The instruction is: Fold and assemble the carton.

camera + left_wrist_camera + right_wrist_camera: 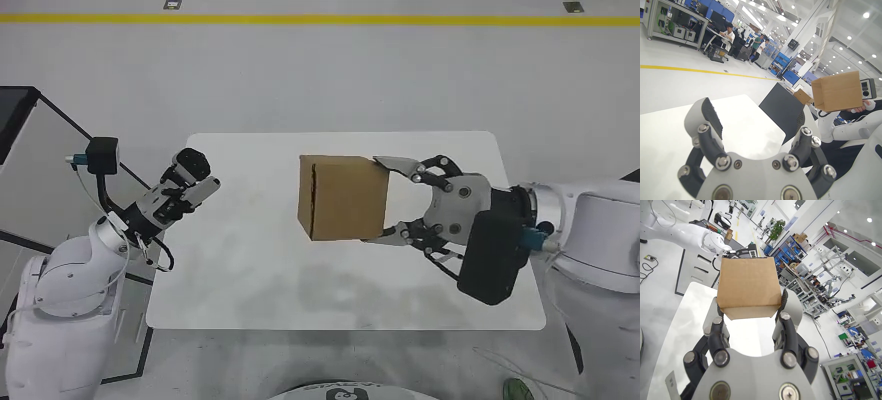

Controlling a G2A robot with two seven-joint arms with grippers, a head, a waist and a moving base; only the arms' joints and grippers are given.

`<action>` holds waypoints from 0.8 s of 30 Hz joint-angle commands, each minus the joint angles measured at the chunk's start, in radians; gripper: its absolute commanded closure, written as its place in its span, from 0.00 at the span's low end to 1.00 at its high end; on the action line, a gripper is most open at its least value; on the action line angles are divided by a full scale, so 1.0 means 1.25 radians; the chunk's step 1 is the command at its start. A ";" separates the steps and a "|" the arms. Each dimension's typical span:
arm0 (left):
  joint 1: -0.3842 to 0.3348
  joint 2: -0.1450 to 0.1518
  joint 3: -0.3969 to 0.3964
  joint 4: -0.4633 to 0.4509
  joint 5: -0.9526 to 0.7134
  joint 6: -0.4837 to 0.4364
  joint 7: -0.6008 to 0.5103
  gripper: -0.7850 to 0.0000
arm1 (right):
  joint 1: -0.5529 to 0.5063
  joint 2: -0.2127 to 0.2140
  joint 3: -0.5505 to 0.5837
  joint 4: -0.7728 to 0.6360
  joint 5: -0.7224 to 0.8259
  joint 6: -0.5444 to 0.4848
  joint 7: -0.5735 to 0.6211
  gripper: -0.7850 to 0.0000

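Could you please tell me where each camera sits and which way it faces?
Top view: above the arms, looking down on the table; both arms show, right gripper holding the carton.
Left wrist view: on the left wrist, facing across the table to the carton; the open left gripper shows.
Right wrist view: on the right wrist, facing the carton clamped in its gripper.
Shared: the carton.

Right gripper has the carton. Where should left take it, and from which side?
Probably the carton at its free end, across the two flat side walls, coming in from the left gripper's side. The right gripper clamps the opposite end, and the free end hangs clear above the table.
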 commanded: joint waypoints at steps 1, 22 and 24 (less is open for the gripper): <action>0.000 0.000 0.000 0.000 0.000 0.000 0.000 0.00 | -0.007 0.002 -0.015 0.019 0.033 0.019 0.017 1.00; 0.000 0.000 0.000 0.000 0.000 0.000 0.000 0.00 | 0.012 0.025 -0.060 0.053 0.367 0.230 0.282 1.00; 0.000 0.000 0.000 0.000 0.000 0.000 0.000 0.00 | 0.012 0.025 -0.060 0.053 0.367 0.230 0.282 1.00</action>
